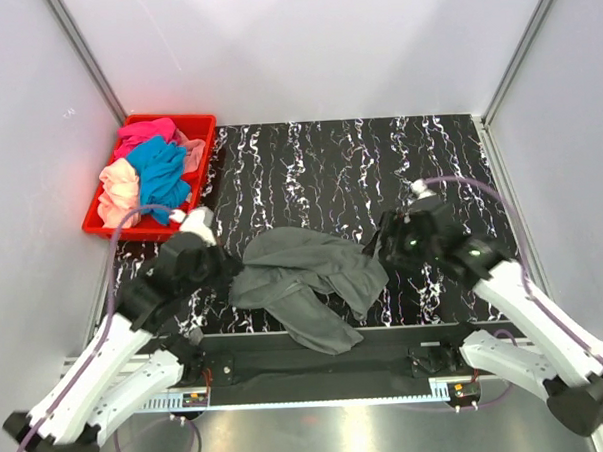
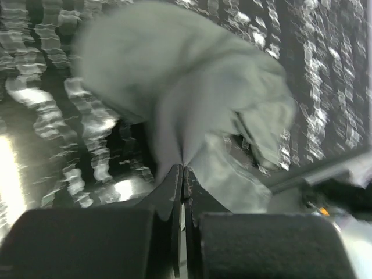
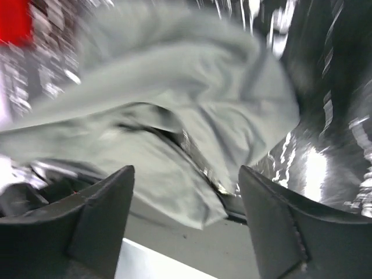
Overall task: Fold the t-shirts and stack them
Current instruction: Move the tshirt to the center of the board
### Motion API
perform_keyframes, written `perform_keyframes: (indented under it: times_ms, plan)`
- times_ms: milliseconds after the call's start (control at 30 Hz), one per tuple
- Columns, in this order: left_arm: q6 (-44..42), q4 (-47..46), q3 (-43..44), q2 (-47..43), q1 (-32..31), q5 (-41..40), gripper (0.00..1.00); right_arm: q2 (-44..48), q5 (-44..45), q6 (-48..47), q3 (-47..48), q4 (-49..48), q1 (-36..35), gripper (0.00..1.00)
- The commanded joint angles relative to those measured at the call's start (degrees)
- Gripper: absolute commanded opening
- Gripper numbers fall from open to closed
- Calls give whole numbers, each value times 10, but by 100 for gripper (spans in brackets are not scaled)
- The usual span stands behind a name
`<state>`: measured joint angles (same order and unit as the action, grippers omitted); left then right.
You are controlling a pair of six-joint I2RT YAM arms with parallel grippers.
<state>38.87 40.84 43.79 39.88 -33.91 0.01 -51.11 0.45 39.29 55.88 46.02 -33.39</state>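
Along the near edge of the desk, both arms are reaching forward and bending inward toward the grey shirt. It is lying crumpled between them, with one part reaching past that edge. The left pincer is raised at the shirt's left side, clenched on a pinch of its cloth. The right pincer is hanging at the shirt's right side, released, its jaws standing wide and gripping nothing. Off at the far left corner, the red crate is holding a heap: pink shirt at the back, teal shirt in the middle, peach shirt on the left.
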Motion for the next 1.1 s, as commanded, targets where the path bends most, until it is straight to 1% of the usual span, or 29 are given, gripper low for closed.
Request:
perform_keyframes:
  times_ms: [0,33,67,167,267,367,400,500,700,733,800,833,867,900,933,967,1000,1033,1067]
  plan:
    - [-1,88,59,-51,-1,-137,0,-40,-105,63,-92,-114,-3,78]
    - [-1,98,69,-59,0,-155,0,-50,-104,73,-131,-130,-10,75]
    - [-2,112,85,-59,0,-185,0,-69,-89,84,-145,-139,-13,74]
    - [-12,118,98,-60,0,-208,0,-107,-61,93,-185,-172,-24,74]
    - [-15,110,96,-58,0,-195,0,-145,-51,99,-207,-206,-26,73]
    - [-13,99,87,-54,0,-181,0,-170,-68,118,-226,-245,-26,70]
    - [-12,96,82,-54,0,-178,0,-172,-74,124,-233,-278,-26,70]
    - [-11,84,75,-53,0,-170,0,-174,-73,152,-262,-328,-26,67]
    - [-13,72,75,-36,0,-164,0,-195,-49,163,-276,-377,-26,61]
    - [-13,70,73,-36,0,-162,0,-200,-44,162,-276,-378,-26,59]
    - [-13,62,69,-31,0,-160,0,-216,-30,161,-272,-379,-26,58]
    - [-13,59,67,-29,0,-159,0,-221,-26,156,-267,-381,-26,55]
    - [-13,53,66,-28,0,-157,0,-228,-21,156,-263,-380,-26,49]
    - [-14,49,65,-27,0,-154,0,-229,-19,153,-255,-379,-26,40]
    - [-16,45,65,-23,0,-151,0,-228,-15,145,-246,-374,-26,24]
    - [-24,39,69,-19,0,-149,0,-219,20,144,-230,-320,-26,0]
    - [-34,28,77,-13,0,-152,0,-211,42,135,-177,-284,-23,0]
    - [-50,23,95,7,0,-175,0,-199,64,96,-140,-247,-20,0]
    - [-83,25,120,27,0,-195,0,-175,125,76,-98,-163,-17,0]
